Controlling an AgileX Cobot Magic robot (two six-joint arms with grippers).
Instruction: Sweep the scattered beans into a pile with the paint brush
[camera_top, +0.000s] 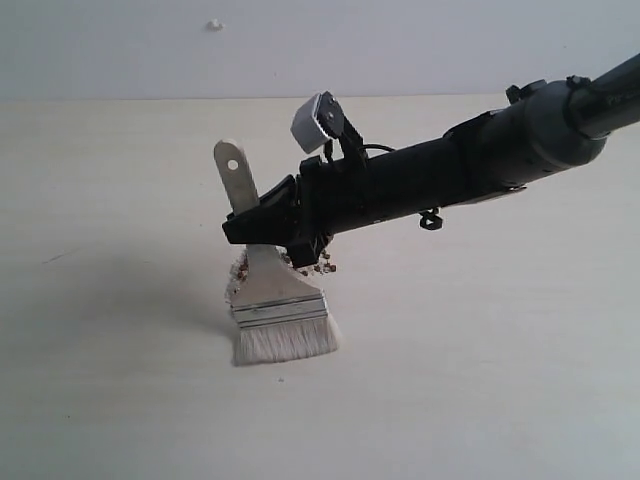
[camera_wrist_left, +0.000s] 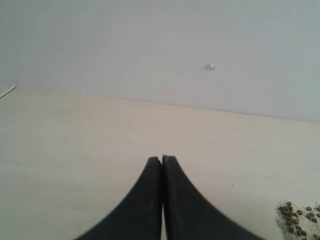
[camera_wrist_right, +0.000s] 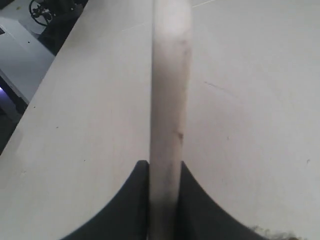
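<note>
The paint brush (camera_top: 270, 300) stands nearly upright on the pale table, its off-white bristles (camera_top: 286, 342) pressed on the surface, silver ferrule above them, handle with a hole leaning back. My right gripper (camera_top: 262, 222) reaches in from the right and is shut on the paint brush handle (camera_wrist_right: 170, 100), which runs between the black fingers in the right wrist view. Reddish-brown beans (camera_top: 318, 264) lie just behind the brush, partly hidden by the gripper and brush; several beans (camera_wrist_left: 296, 216) also show in the left wrist view. My left gripper (camera_wrist_left: 162, 160) is shut, empty, above bare table.
The table (camera_top: 480, 380) is pale wood with a white wall (camera_top: 150, 40) behind its far edge. A small white mark (camera_top: 214, 24) sits on the wall. In the right wrist view the table edge (camera_wrist_right: 45, 85) drops off to dark equipment beyond.
</note>
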